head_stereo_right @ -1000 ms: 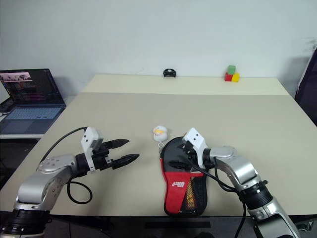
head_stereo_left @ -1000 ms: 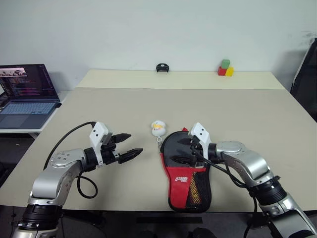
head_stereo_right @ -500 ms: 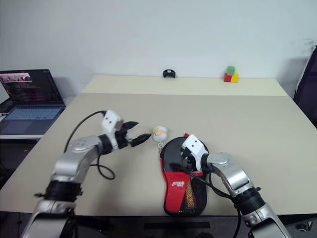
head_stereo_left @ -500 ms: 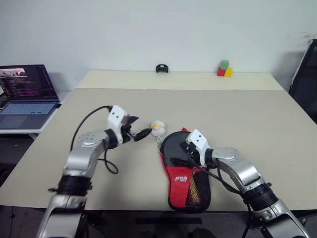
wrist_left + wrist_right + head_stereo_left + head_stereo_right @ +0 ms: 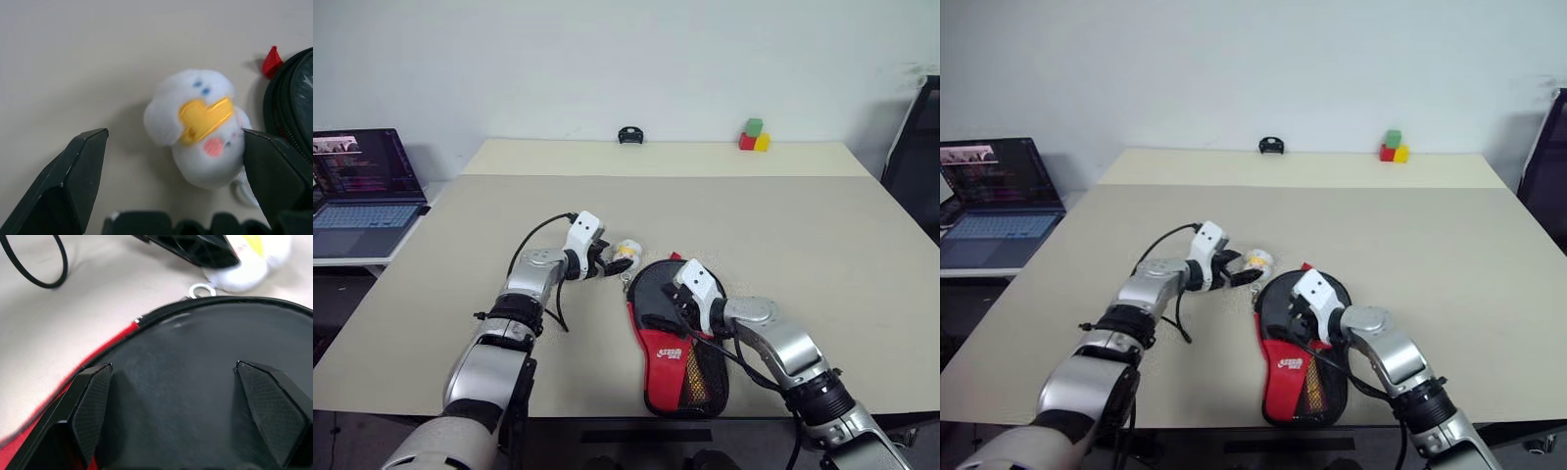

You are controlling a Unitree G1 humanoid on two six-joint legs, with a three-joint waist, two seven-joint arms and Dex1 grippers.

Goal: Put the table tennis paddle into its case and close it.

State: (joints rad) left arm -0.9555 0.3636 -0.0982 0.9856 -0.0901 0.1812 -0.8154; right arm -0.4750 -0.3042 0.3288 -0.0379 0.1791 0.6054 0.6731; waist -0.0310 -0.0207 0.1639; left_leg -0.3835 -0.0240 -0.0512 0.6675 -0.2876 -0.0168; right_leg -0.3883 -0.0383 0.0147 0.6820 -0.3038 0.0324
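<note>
The case point(image 5: 677, 345) lies near the table's front edge: a round black top, a red logo panel and a mesh pocket. Its white-yellow ball charm point(image 5: 200, 128) rests on the table beside the round end, joined to the zip by a small ring point(image 5: 199, 290). My left gripper point(image 5: 615, 262) is open, one finger on each side of the charm, and I cannot tell whether either touches it. Just over the case's black round face point(image 5: 195, 367), my right gripper point(image 5: 668, 305) is open and holds nothing. The table tennis paddle is hidden.
An open laptop point(image 5: 360, 186) stands on a side table at the left. At the table's far edge sit coloured blocks point(image 5: 752, 137) and a small black object point(image 5: 627, 135). The case's lower end lies close to the table's front edge point(image 5: 607, 411).
My left arm has swung forward and to the right, from open table to the ball charm, which its open fingers now straddle. The right gripper has stayed over the case.
</note>
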